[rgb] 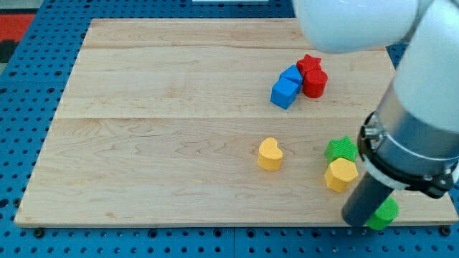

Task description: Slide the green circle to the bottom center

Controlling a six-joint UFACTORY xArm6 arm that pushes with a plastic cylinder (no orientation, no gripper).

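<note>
A pale, light-grained wooden board (165, 136), made of wide planks joined along faint horizontal seams, fills most of the view. It rests on a blue perforated metal table surface (29, 129), whose regular grid of small round holes shows along the view's left, bottom and right edges. At the view's top left corner a red patch (16, 25) sits beyond the blue surface. The lighting is even and bright, with soft shadows only.

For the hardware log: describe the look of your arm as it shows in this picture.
A bulky white shell at the view's top right, then a grey cylindrical section with a black ring around its base, then a dark cylinder below. My tip is visible in this view.
</note>
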